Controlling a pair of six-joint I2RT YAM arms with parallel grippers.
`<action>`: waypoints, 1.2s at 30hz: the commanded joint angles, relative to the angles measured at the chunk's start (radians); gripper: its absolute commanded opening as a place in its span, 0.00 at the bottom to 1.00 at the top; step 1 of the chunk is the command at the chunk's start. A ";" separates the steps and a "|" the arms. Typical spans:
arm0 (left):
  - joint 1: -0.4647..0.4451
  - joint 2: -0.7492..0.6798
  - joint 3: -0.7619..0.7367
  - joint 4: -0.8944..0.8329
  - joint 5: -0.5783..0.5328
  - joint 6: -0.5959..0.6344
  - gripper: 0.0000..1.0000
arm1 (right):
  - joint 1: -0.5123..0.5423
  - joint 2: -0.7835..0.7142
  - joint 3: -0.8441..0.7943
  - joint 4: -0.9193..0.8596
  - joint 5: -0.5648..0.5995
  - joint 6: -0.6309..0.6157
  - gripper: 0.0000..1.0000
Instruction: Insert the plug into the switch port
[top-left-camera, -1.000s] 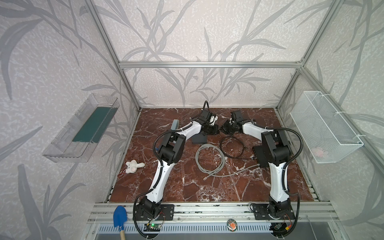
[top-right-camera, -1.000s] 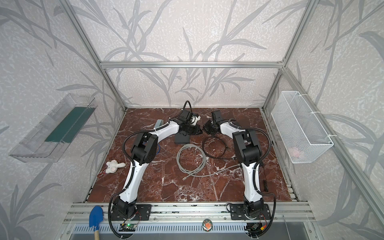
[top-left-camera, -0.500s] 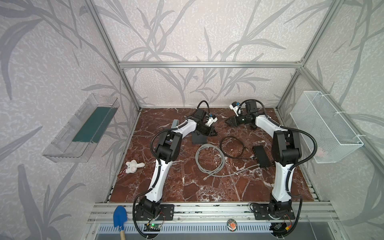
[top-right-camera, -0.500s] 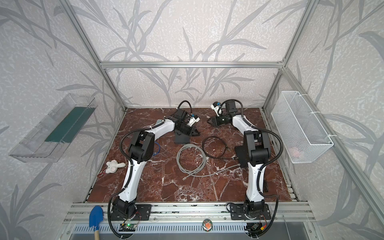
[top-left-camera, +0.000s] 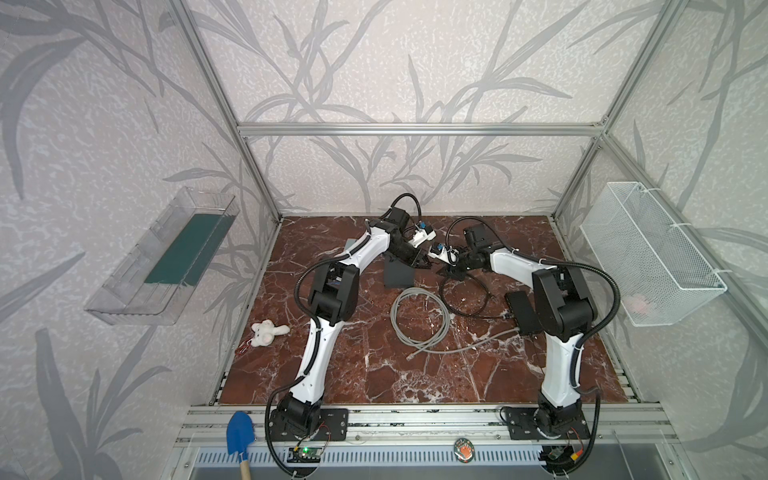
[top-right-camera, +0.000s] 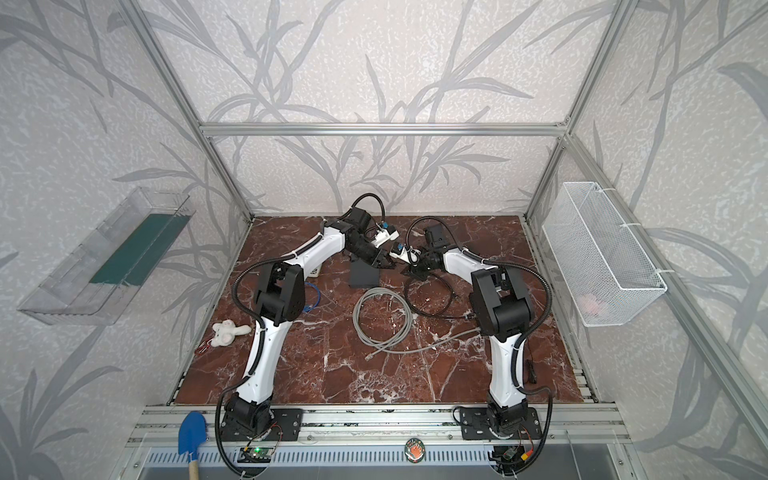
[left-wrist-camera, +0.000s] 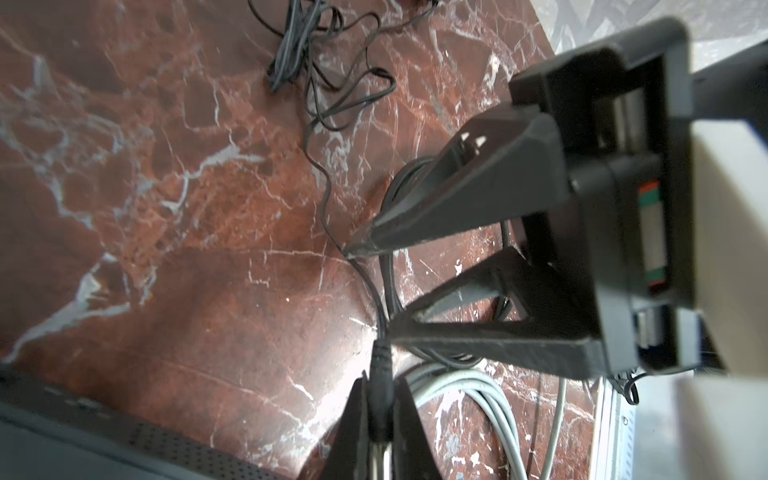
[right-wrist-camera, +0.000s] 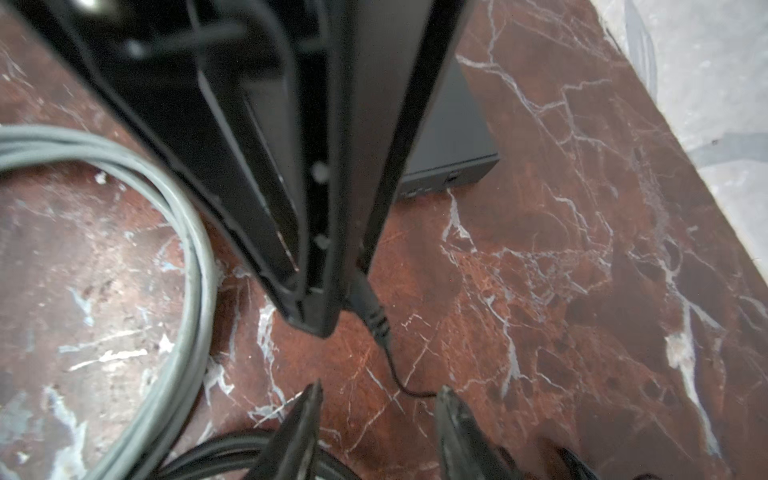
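I see my right gripper (right-wrist-camera: 380, 390) with jaws parted and empty, thin cord (right-wrist-camera: 399, 382) running between them, just beyond the plug (right-wrist-camera: 370, 307) (black barrel, ribbed collar) pinched in my left gripper (left-wrist-camera: 380, 415), switch (right-wrist-camera: 449, 137) farther back on marble (right-wrist-camera: 540, 291)

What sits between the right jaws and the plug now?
Only the thin lead trailing from the plug over bare marble table, in the right wrist view; the right gripper stands open, short of it.
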 joint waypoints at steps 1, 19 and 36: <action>-0.004 0.019 0.041 -0.054 0.011 0.054 0.00 | 0.003 -0.049 -0.022 0.130 0.063 -0.046 0.45; 0.022 0.050 0.096 -0.087 0.034 0.029 0.00 | 0.075 -0.023 0.017 0.158 0.080 0.001 0.21; 0.039 0.041 0.068 -0.132 0.093 0.030 0.00 | 0.059 -0.064 -0.114 0.455 -0.026 0.157 0.11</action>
